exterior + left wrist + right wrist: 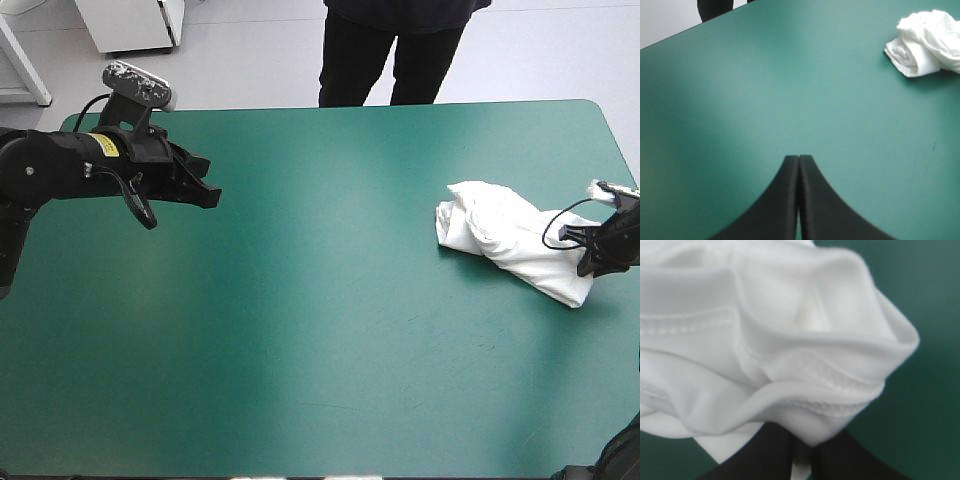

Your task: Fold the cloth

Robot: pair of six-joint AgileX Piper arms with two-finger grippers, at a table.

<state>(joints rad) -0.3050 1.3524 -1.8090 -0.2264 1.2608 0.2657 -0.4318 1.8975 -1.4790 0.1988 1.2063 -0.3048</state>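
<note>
The white T-shirt (510, 240) lies as a crumpled heap on the teal-green table near its right edge. My right gripper (592, 265) is at the heap's right end, shut on the T-shirt; in the right wrist view folds and hems of the T-shirt (780, 340) bulge out over the two black fingers (765, 455), with a strip of cloth pinched between them. My left gripper (205, 190) hovers over the table's far left, shut with nothing in it; its fingers meet in a point (799, 165). From there the T-shirt (927, 42) shows far ahead.
The teal-green cover (320, 330) stretches bare between the two arms and toward the near edge. The table's right edge (625, 160) runs close by the right gripper.
</note>
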